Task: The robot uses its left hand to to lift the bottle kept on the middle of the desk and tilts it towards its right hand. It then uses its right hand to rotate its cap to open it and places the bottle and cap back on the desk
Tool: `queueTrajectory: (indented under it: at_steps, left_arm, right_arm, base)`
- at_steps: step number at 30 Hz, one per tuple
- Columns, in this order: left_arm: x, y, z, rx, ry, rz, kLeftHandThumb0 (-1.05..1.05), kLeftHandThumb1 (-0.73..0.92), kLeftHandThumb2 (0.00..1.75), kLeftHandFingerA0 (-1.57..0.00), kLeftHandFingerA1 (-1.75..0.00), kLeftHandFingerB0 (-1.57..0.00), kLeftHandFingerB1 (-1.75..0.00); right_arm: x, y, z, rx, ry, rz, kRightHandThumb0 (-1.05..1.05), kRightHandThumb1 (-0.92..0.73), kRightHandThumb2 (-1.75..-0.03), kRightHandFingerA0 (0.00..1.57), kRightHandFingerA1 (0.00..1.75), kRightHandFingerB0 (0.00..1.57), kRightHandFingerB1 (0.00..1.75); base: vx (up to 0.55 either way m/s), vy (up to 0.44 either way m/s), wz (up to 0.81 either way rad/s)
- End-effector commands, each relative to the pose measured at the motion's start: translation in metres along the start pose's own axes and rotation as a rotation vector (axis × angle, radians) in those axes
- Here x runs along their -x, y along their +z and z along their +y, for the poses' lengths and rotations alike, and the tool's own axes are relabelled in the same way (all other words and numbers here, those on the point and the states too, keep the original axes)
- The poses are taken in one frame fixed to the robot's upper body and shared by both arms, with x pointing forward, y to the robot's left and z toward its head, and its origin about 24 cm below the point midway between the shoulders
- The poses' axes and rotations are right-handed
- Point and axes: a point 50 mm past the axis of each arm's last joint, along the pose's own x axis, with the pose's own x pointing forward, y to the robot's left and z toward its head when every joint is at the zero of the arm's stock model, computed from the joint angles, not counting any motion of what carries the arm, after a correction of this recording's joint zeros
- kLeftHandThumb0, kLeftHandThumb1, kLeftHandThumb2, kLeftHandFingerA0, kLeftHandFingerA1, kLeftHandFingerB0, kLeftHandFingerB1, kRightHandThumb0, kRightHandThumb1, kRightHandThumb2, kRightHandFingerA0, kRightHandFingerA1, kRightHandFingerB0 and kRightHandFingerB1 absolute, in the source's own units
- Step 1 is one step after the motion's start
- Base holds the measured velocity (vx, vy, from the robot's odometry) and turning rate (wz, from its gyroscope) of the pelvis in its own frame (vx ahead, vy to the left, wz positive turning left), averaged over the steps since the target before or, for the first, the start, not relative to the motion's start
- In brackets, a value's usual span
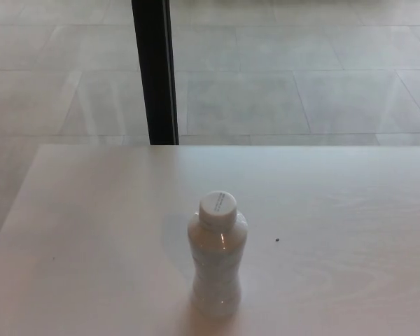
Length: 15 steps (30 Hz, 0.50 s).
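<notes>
The pale, smooth rectangular desk (91,231) fills the near scene; beyond its far edge lies a grey tiled floor (301,77) with a black upright post (155,70). A clear, waisted plastic bottle (217,266) stands upright near the middle, white screw cap (218,205) on. Neither hand shows, so their fingers cannot be judged. Lifting seems not yet begun; next, the left hand should reach in and grasp the bottle's body.

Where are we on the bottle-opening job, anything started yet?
Nothing looks done. The bottle stands upright on the desk with its white cap on top. Nothing is in hand: neither robot hand shows in the head view. All steps remain: left hand lifts and tilts the bottle, right hand twists the cap off, then both go back on the desk.
</notes>
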Motion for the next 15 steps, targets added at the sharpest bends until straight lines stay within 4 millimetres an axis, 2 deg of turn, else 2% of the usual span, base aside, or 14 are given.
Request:
queueTrajectory:
  at_steps: [1, 2, 3, 4, 5, 6, 7, 8, 9, 10, 11, 12, 14, 15]
  left_arm:
    - [0.001, 0.016, 0.007, 0.311, -0.015, -0.175, -0.78, 0.51, 0.88, -0.33, -0.53, -0.26, -0.44]
    - [0.0, 0.029, 0.009, 0.395, -0.019, -0.23, -0.74, 0.65, 0.6, -0.29, -0.39, -0.3, -0.33]
    - [0.001, 0.041, 0.012, 0.426, -0.011, -0.304, -0.74, 0.69, 0.61, -0.28, -0.38, -0.31, -0.33]
    - [0.0, 0.046, 0.013, 0.426, -0.003, -0.318, -0.74, 0.69, 0.61, -0.28, -0.38, -0.31, -0.33]
    - [-0.001, 0.054, 0.016, 0.469, 0.045, -0.333, -0.7, 0.65, 0.6, -0.36, -0.4, -0.4, -0.35]
    - [-0.001, 0.053, 0.015, 0.47, 0.044, -0.331, -0.7, 0.65, 0.6, -0.36, -0.4, -0.4, -0.35]
    - [0.001, 0.076, 0.018, 0.4, 0.034, -0.422, -0.68, 0.7, 0.62, -0.38, -0.44, -0.38, -0.35]
    - [0.004, 0.088, 0.019, 0.377, 0.017, -0.483, -0.69, 0.74, 0.63, -0.34, -0.43, -0.42, -0.35]
    - [0.005, 0.098, 0.02, 0.373, 0.016, -0.522, -0.69, 0.71, 0.62, -0.38, -0.42, -0.43, -0.35]
    - [0.008, 0.118, 0.025, 0.372, 0.039, -0.584, -0.7, 0.7, 0.62, -0.43, -0.45, -0.46, -0.36]
    - [0.013, 0.134, 0.028, 0.347, 0.043, -0.647, -0.75, 0.62, 1.0, -0.35, -0.54, -0.34, -0.49]
    - [0.021, 0.161, 0.033, 0.418, 0.007, -0.763, -0.7, 0.7, 0.62, -0.37, -0.47, -0.41, -0.36]
    - [0.036, 0.193, 0.04, 0.435, -0.002, -0.89, -0.74, 0.71, 0.63, -0.35, -0.42, -0.34, -0.34]
    - [0.046, 0.212, 0.045, 0.497, -0.009, -0.967, -0.76, 0.55, 0.95, -0.32, -0.54, -0.25, -0.46]
  right_arm:
    - [-0.01, 0.015, -0.017, -0.221, 0.024, -0.06, -0.75, -0.59, -0.94, 0.01, 0.22, 0.03, 0.21]
    - [-0.014, 0.03, -0.022, -0.283, 0.008, -0.097, -0.81, -0.62, -0.96, 0.01, 0.17, 0.0, 0.14]
    - [-0.019, 0.048, -0.024, -0.323, 0.006, -0.14, -0.76, -0.62, -0.98, 0.0, 0.2, 0.0, 0.19]
    - [-0.021, 0.054, -0.024, -0.338, 0.009, -0.163, -0.76, -0.62, -0.98, 0.0, 0.2, 0.0, 0.19]
    - [-0.022, 0.064, -0.027, -0.335, 0.003, -0.185, -0.81, -0.64, -0.98, 0.01, 0.17, 0.02, 0.17]
    - [-0.022, 0.064, -0.028, -0.335, 0.002, -0.185, -0.81, -0.64, -0.98, 0.01, 0.17, 0.02, 0.17]
    - [-0.024, 0.088, -0.029, -0.302, -0.038, -0.263, -0.8, -0.64, -0.99, 0.03, 0.3, 0.09, 0.22]
    - [-0.023, 0.101, -0.03, -0.309, -0.034, -0.317, -0.73, -0.64, -1.01, 0.0, 0.3, 0.06, 0.23]
    - [-0.022, 0.112, -0.03, -0.316, -0.02, -0.363, -0.75, -0.81, -0.65, 0.02, 0.26, 0.0, 0.22]
    - [-0.018, 0.135, -0.029, -0.359, -0.005, -0.448, -0.74, -0.64, -0.99, 0.02, 0.26, 0.04, 0.21]
    - [-0.014, 0.152, -0.028, -0.405, -0.004, -0.516, -0.74, -0.64, -0.97, 0.02, 0.27, 0.05, 0.22]
    - [-0.009, 0.18, -0.027, -0.432, -0.002, -0.609, -0.75, -0.63, -0.99, 0.03, 0.34, 0.04, 0.25]
    - [0.001, 0.212, -0.025, -0.44, 0.011, -0.701, -0.82, -0.65, -1.01, 0.0, 0.4, 0.13, 0.27]
    - [0.009, 0.234, -0.022, -0.465, 0.032, -0.778, -0.39, -0.42, -1.03, 0.0, 0.51, 0.0, 0.5]
  base:
    - [0.0, 0.0, 0.0]
    - [0.0, 0.0, 0.0]
    - [0.0, 0.0, 0.0]
    - [0.0, 0.0, 0.0]
    - [0.0, 0.0, 0.0]
    - [0.0, 0.0, 0.0]
    - [0.0, 0.0, 0.0]
    - [0.0, 0.0, 0.0]
    - [0.0, 0.0, 0.0]
    - [0.0, 0.0, 0.0]
    - [0.0, 0.0, 0.0]
    - [0.0, 0.0, 0.0]
    - [0.0, 0.0, 0.0]
    - [0.0, 0.0, 0.0]
